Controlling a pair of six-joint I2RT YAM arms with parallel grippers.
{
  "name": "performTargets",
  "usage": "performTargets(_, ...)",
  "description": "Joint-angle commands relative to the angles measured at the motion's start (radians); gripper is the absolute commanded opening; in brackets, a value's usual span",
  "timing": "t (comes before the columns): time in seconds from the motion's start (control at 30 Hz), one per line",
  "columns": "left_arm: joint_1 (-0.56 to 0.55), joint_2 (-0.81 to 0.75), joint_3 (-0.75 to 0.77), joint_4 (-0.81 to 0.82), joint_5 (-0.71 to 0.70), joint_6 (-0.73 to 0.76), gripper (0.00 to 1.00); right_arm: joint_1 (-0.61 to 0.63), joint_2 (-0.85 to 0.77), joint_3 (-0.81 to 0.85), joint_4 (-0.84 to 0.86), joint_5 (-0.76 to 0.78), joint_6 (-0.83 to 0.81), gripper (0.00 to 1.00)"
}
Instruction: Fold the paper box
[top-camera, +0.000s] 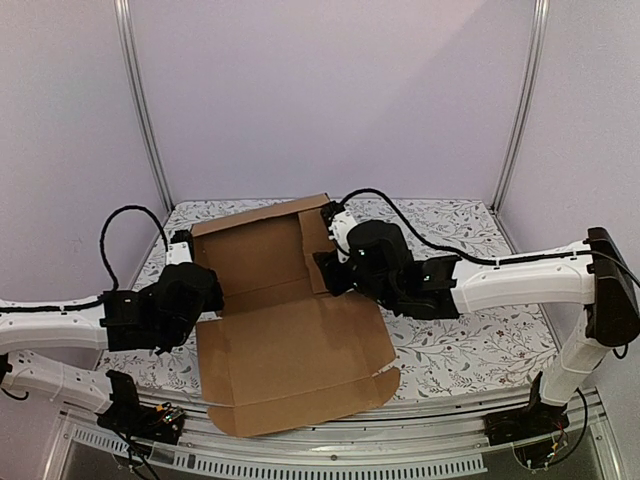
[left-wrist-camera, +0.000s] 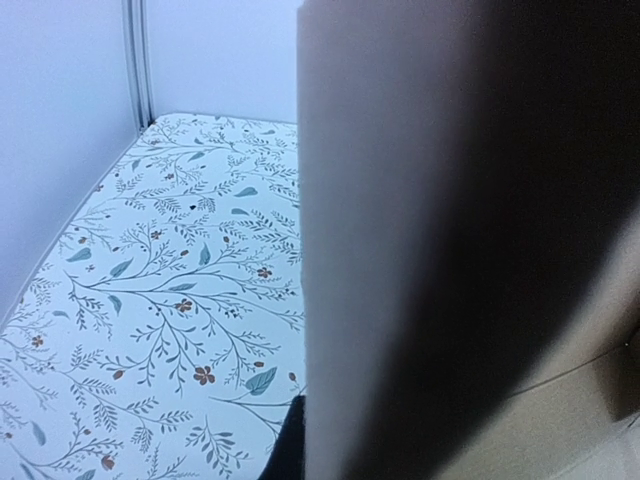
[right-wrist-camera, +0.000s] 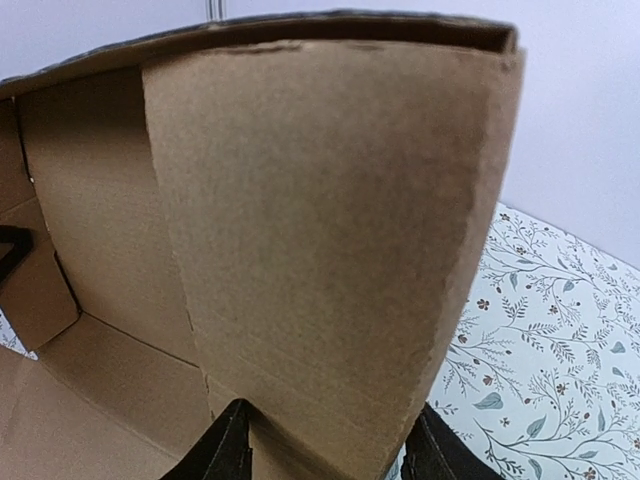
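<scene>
Brown paper box (top-camera: 290, 350): one | white arms (top-camera: 520, 280): two | floral table (top-camera: 450, 350): one

Floral table (top-camera: 470, 350) holds paper box (top-camera: 290, 360)

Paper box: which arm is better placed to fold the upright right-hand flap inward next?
Right. The right fingers flank that flap at its base; the left fingers are shut on the paper box's opposite, left side.

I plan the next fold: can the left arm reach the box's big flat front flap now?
Probably yes, but not at once. The front flap of the paper box lies flat and uncovered. However, the left claw seems shut on the box's left wall, so it must let go first.
</scene>
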Motion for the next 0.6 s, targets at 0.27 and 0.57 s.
performTargets(0.27,-0.075,0.001,0.053,0.012,0.014,-0.004,0.0,0.011,0.089,0.053,0.097,0.033,-0.012,0.18)
performTargets(0.57,-0.086,0.012,0.064,0.01,0.002,0.003,0.0,0.01,0.098,0.057,0.109,0.036,-0.009,0.09)
